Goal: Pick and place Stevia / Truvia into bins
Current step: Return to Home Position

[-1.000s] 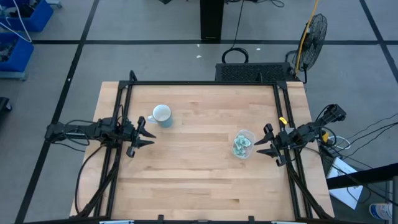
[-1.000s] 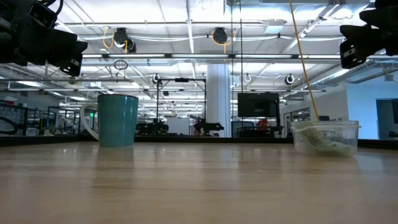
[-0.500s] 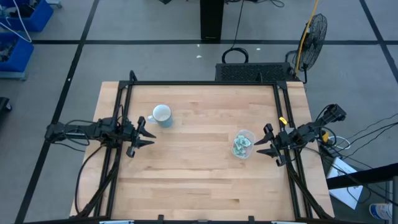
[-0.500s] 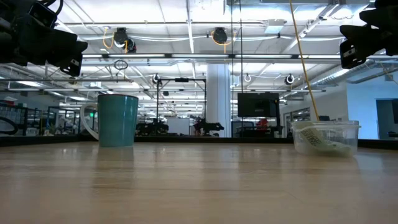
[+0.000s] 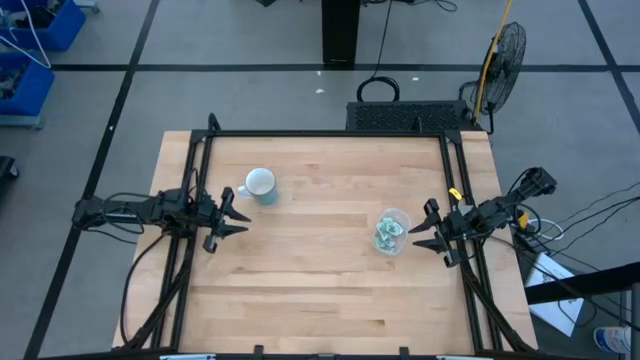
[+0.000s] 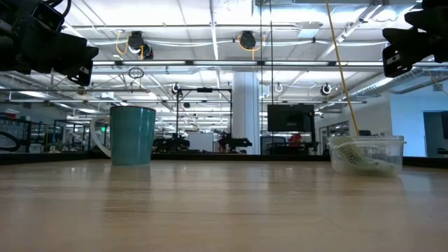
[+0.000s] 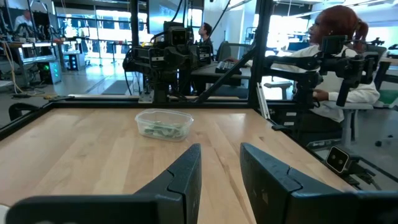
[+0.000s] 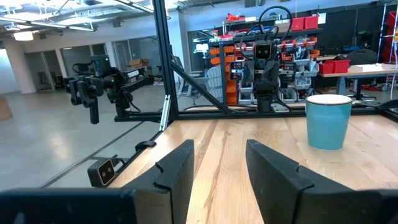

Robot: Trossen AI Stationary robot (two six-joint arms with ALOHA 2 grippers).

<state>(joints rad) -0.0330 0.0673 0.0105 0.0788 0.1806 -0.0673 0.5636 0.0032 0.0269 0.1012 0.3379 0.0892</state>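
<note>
L gripper point(image 5: 240, 216): over L edge of table point(image 5: 320, 300), off the surface, pointing in toward centre. Its fingers point(image 7: 186, 180) are parted by a moderate gap w/ nothing between them. The mug point(image 5: 260, 185) is near, just past the tips toward the far edge, not touching. It is upright, teal outside, white inside, handle on L arm's side.

R gripper point(image 5: 413, 237): over R edge of table, also off the surface, pointing in. Jaws apart about as much as L's, empty. Tips are just beside the tub point(image 5: 403, 217), w/ a small gap showing in high view, no contact.

The tub is clear w/ rounded corners, upright on the wood in the R half, approx mid-depth. The packets point(image 5: 386, 233) lie inside it as a loose pale green/white heap on the bottom; low view shows some leaning on the wall. Count: cannot tell, they overlap.

Mug & tub are well apart, on opposite halves of the table.

Low view: both arms at the top corners, well above the tabletop.

L wrist view: tub w/ packets straight ahead across the table, R arm behind it. A person point(image 7: 336, 22) is seated at a desk beyond the table's side.

R wrist view: mug ahead, L arm beyond it.
</note>
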